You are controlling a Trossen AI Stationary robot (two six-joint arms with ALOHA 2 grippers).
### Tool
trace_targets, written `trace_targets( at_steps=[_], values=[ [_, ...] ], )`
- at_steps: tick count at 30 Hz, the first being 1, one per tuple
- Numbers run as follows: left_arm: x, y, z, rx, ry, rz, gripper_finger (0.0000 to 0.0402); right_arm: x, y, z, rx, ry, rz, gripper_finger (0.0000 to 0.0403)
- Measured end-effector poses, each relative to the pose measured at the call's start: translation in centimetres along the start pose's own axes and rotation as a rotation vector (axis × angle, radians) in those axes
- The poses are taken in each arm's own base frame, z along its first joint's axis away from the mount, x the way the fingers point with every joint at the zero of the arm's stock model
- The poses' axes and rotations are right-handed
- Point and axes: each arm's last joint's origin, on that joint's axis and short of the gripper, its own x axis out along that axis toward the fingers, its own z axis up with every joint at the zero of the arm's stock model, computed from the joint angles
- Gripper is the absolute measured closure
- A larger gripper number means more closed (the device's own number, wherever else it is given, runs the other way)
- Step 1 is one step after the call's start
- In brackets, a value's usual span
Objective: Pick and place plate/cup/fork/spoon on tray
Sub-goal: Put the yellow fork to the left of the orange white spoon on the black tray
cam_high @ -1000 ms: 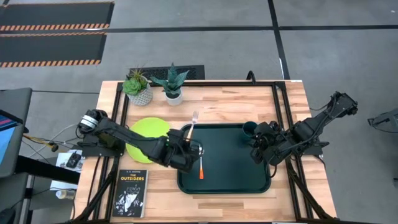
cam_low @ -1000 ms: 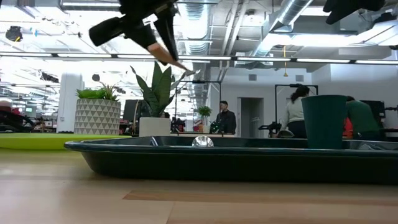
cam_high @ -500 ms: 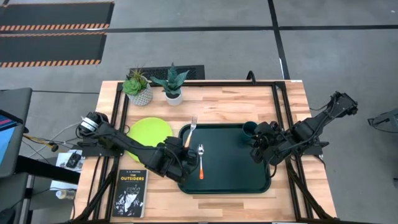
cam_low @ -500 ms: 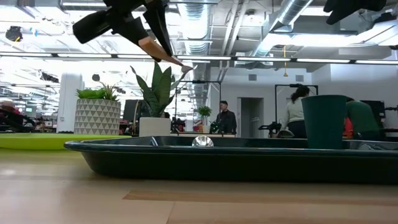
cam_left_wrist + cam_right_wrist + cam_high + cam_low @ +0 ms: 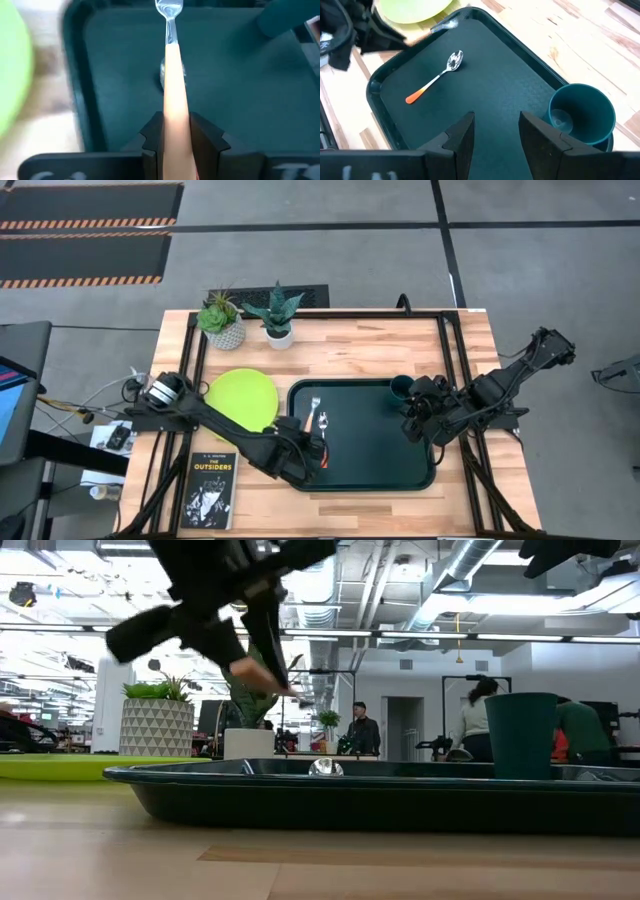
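Right now the wooden bench [image 5: 380, 345] carries the dark green tray [image 5: 400, 470] at its middle, with the lime-green plate [image 5: 243, 395] lying on the wood just beside the tray's left end, off the tray. A black book [image 5: 211, 490] lies near the front left corner; two potted plants [image 5: 222, 318] stand at the back edge. Left arm reaches across the plate side, its left pincer [image 5: 307, 448] over the tray's left part, clamped on the fork [image 5: 173, 75] by the yellow-orange handle; the tines point toward the back over the tray floor, and in the low view the fork is lifted, tilted down, above the tray rim. Right arm waits at the tray's right end, right pincer [image 5: 496, 131] with fingers apart, holding nothing, above the tray floor. The teal cup [image 5: 580, 116] stands upright inside the tray at its back right corner, near the right pincer. The spoon [image 5: 436, 76] lies flat on the tray floor in the left half, silver bowl toward the back, red-orange handle toward the front, just under the held fork. People stand in the room behind, far off.
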Motion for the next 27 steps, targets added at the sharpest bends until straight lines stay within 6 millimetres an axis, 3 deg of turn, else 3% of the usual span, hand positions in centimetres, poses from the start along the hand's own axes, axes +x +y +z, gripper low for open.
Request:
trace_targets(
  at_steps=[9,16,27],
  values=[
    [1.3,0.6,-3.1,-0.132,0.023,0.036,0.0348,0.0,0.0,0.0,-0.003,0.002,-0.004,0.0226],
    [2.5,0.1,-4.7,-0.125,0.027,0.046,0.0348,0.0,0.1,0.0,0.009,-0.002,0.009,0.0226],
    [3.1,0.6,-4.6,-0.129,-0.010,0.079,0.0348,0.0,0.2,0.1,0.023,-0.005,0.019,0.0226]
  ],
)
